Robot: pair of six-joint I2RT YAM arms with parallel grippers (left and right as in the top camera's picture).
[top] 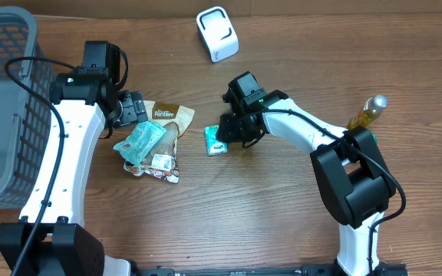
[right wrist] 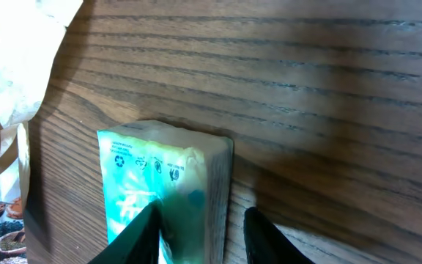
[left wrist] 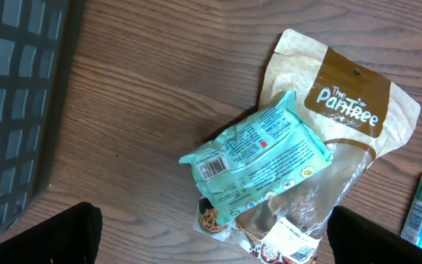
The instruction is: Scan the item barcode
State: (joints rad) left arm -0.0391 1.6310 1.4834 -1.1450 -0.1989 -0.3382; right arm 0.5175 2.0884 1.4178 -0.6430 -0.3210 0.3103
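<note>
Teal pack (right wrist: 160,169) sits partly inside the right claw (right wrist: 200,227).

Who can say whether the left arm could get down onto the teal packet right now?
Probably yes: the left gripper hangs open above the teal packet, which lies topmost on the brown pouch, nothing covering it.

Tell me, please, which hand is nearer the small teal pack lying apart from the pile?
Right. The right hand is directly over the small teal pack; the left hand hangs over the pouch pile, farther off.
</note>
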